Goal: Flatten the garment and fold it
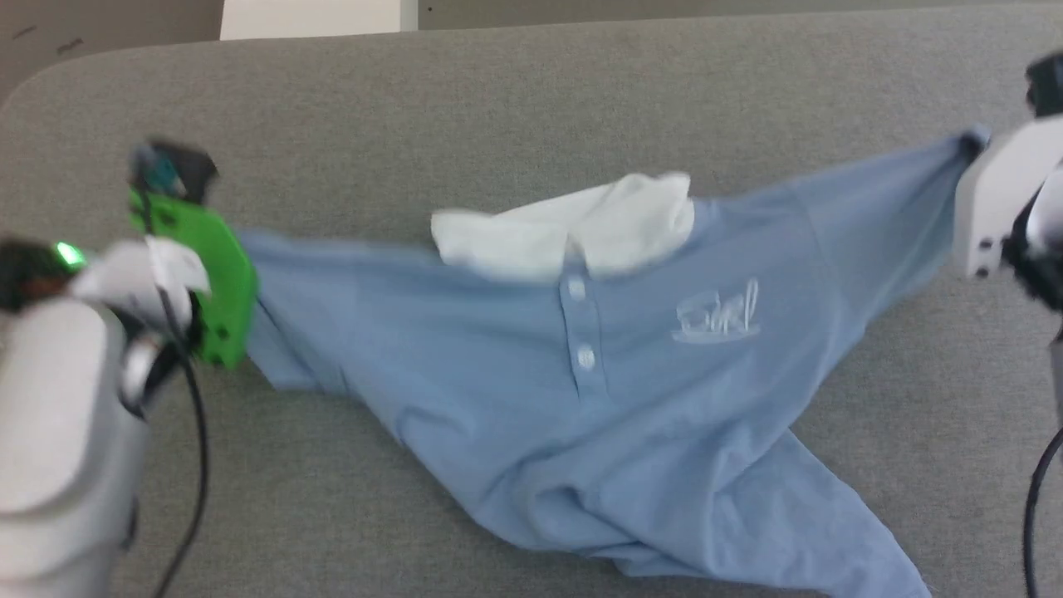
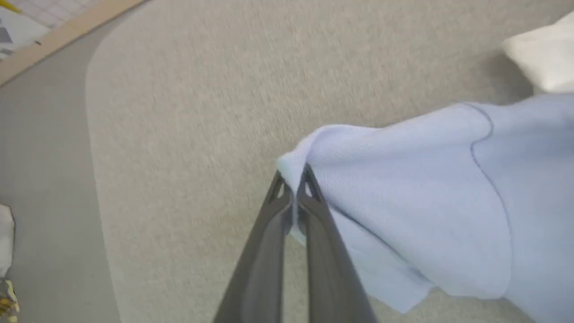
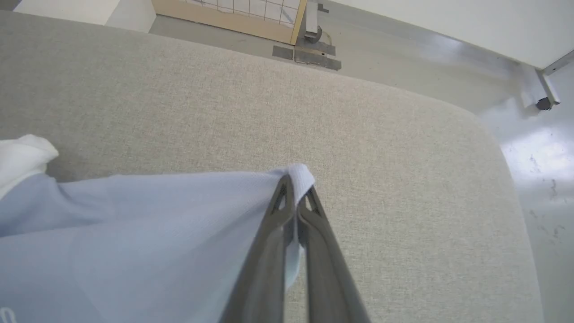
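The garment (image 1: 581, 399) is a light blue polo-style shirt with a white collar (image 1: 573, 224), buttons and a white script logo (image 1: 718, 316). Its upper part is held stretched sideways above the grey table (image 1: 498, 108). My left gripper (image 2: 293, 179) is shut on a pinch of blue fabric at the shirt's left end (image 2: 403, 179). Its green-cased wrist (image 1: 220, 274) hides the fingers in the head view. My right gripper (image 3: 296, 186) is shut on the shirt's right tip (image 3: 300, 172), which is lifted and pulled taut (image 1: 967, 141). The lower part of the shirt lies creased near the front edge.
Grey fabric table top spreads behind and to both sides of the shirt. Its rounded far-left corner (image 1: 50, 75) and right corner (image 3: 489, 130) drop to a glossy floor (image 3: 538, 157). A wooden-framed panel (image 3: 233, 18) stands beyond the table.
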You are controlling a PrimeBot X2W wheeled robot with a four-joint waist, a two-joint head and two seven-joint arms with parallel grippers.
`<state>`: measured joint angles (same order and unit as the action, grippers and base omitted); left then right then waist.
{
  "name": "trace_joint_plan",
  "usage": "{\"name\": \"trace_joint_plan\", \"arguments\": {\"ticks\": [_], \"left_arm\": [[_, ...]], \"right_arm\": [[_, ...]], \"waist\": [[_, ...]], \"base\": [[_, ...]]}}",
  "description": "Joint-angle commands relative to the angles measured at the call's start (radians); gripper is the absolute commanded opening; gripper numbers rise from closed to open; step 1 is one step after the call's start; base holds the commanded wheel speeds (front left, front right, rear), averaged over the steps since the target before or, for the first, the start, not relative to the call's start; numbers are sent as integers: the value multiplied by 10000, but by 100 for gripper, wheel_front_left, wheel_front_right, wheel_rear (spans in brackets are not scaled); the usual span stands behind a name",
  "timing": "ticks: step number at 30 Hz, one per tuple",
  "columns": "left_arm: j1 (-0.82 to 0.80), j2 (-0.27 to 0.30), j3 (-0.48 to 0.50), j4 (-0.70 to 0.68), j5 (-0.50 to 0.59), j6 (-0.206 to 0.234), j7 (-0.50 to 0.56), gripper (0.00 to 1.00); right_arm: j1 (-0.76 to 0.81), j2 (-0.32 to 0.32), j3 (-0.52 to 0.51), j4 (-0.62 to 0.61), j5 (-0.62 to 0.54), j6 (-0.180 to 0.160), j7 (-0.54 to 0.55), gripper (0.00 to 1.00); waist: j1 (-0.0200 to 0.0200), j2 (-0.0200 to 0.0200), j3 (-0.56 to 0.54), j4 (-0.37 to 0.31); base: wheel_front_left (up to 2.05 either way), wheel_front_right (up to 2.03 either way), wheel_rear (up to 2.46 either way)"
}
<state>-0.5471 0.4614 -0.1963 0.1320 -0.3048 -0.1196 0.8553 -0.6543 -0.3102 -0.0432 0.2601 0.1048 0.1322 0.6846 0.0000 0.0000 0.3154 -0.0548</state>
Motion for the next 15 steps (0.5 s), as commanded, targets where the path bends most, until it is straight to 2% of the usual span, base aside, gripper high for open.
{"name": "trace_joint_plan", "arguments": {"ticks": [1,5,8,10,15], "left_arm": [[-677,273,-11,-127,186,-32,-313,0],[-2330,672,-217,-258,686,-67,-1137,0],[-3659,710,-188,-159,1126,67,-1911,0],[-4600,685,-52,85,1486,377,-2586,0],[-6676,237,503,725,2133,1745,-4633,0]], "right_arm": [[-595,-300,306,-108,-120,-15,-1,0],[-2328,-865,1011,-120,-279,-15,-112,0],[-3803,-1035,1256,85,-479,-15,-443,0],[-4792,-1018,1334,318,-616,-15,-794,0],[-6936,-881,1169,871,-1157,-15,-2121,0]], "waist": [[0,0,266,-132],[0,0,801,-247],[0,0,1242,-353],[0,0,1514,-423],[0,0,2052,-552]], "base": [[0,0,0],[0,0,0],[0,0,0],[0,0,0],[0,0,0]]}}
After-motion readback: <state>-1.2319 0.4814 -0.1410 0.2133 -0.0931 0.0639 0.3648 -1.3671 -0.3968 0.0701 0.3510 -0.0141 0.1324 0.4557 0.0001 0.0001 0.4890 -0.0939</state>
